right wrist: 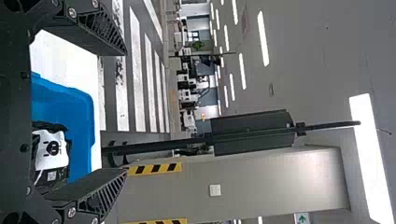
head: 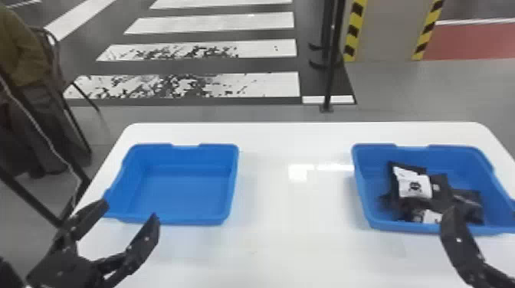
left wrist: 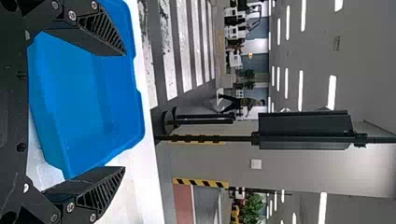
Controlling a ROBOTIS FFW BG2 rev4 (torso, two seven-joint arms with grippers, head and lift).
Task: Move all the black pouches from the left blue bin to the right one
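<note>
Since left bin [head: 184, 191] holds no pouches, transfer looks done: black pouches [head: 440, 193] lie heaped in right bin [head: 460, 157]. Left end effector [head: 130, 211], wide open, grips nothing by left bin; right end effector [right wrist: 125, 113], also wide and unladen, near right bin. Bins sit well apart on surface [head: 291, 214], presumably giving each arm room.

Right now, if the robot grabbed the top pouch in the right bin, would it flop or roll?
The top pouch probably flops a bit, since it looks crumpled. It likely won't roll, being flattish, not round. It might slide, lying over other pouches.
</note>
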